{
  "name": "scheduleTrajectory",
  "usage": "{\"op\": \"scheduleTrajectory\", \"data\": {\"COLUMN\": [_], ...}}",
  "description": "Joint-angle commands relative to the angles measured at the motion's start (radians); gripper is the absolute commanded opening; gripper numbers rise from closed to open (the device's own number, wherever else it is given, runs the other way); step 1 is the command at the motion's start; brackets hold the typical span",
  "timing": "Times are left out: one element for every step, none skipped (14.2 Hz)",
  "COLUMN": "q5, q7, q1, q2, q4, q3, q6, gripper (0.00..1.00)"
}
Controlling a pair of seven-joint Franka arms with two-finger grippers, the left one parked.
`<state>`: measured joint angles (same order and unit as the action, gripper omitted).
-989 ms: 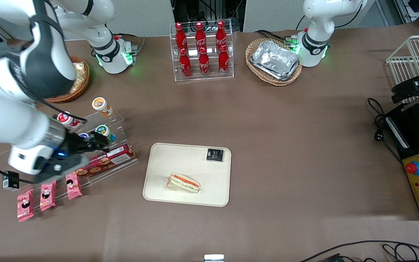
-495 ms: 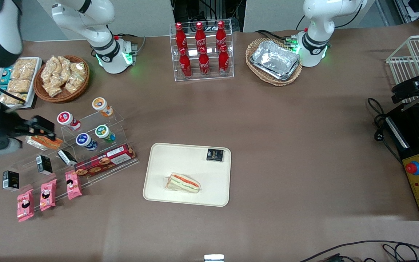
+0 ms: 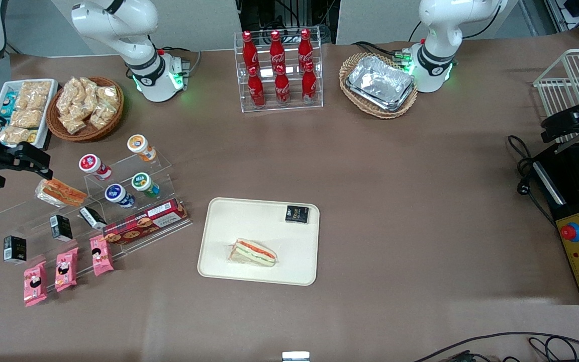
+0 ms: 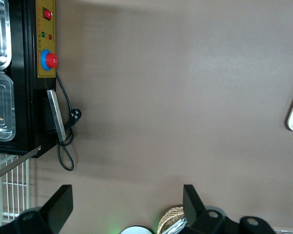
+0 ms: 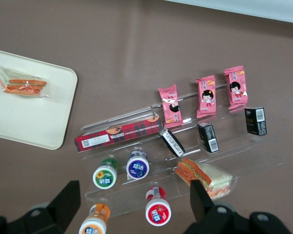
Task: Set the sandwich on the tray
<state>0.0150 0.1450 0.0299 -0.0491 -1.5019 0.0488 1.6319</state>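
The sandwich, a clear-wrapped white wedge with red and green stripes, lies on the cream-beige tray, in the half nearer the front camera. Both also show in the right wrist view, the sandwich on the tray. My gripper is open and empty. It hangs high at the working arm's end of the table, well away from the tray. In the right wrist view the gripper is above the acrylic stand with its small cups.
A black packet lies on the tray's corner. The acrylic stand holds cups, a red biscuit box, pink packets and an orange-brown wrapped sandwich. Cola bottles, a foil-tray basket and a snack basket stand farther back.
My arm has swung from over the acrylic stand out toward the working arm's end of the table, uncovering the stand and the snack basket. The sandwich and the tray have not moved.
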Motion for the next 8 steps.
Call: {"op": "scheduleTrajectory", "data": {"q5": [0.006,0.005,0.005,0.005,0.003,-0.003,-0.009,-0.009], "q7": [0.022,0.022,0.022,0.022,0.019,0.010,0.010,0.010], "q1": [0.007,0.010,0.028,0.057,0.065,0.064,0.064,0.064], "q2": [0.083,0.084,0.084,0.083,0.080,0.075,0.071,0.066], "q4": [-0.149,-0.153,-0.153,-0.146,-0.141,-0.133,-0.127,-0.127], "q3": [0.025,0.026,0.043,0.071,0.075,0.075,0.074,0.074], "q6": [0.094,0.094,0.089,0.082,0.080,0.080,0.080,0.080], "gripper": [1.00,1.00,1.00,1.00,1.00,1.00,1.00,1.00]}}
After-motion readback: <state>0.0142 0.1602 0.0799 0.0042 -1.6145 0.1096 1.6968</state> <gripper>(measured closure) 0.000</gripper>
